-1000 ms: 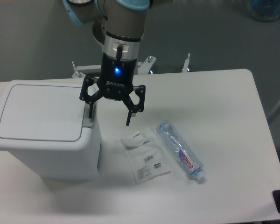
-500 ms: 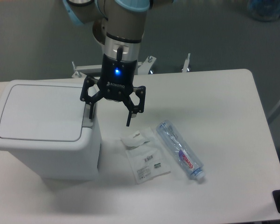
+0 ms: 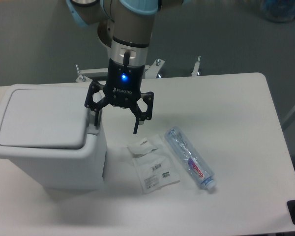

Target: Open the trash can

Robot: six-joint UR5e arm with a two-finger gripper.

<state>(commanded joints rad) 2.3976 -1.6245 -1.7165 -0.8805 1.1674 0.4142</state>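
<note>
- White plastic, boxy and round-cornered, the trash can [image 3: 49, 147] stands on the left part of the white bench [image 3: 236, 147], its flat hinged lid [image 3: 42, 118] looking lifted a little along its right edge.
- At the lid's right edge sits a light grey push-button tab [image 3: 92, 129].
- Black two-finger tool [image 3: 115, 120] on the arm hangs over the can's right edge, fingers spread apart; its left fingertip [image 3: 95, 118] is at the tab, though contact cannot be told, and the right one hangs over bare bench.
- Right of the can lies a flat clear plastic packet with white labels [image 3: 151, 164].
- Just right of the packet lies a clear plastic bottle with a red-lettered label [image 3: 189, 158], on its side.
</note>
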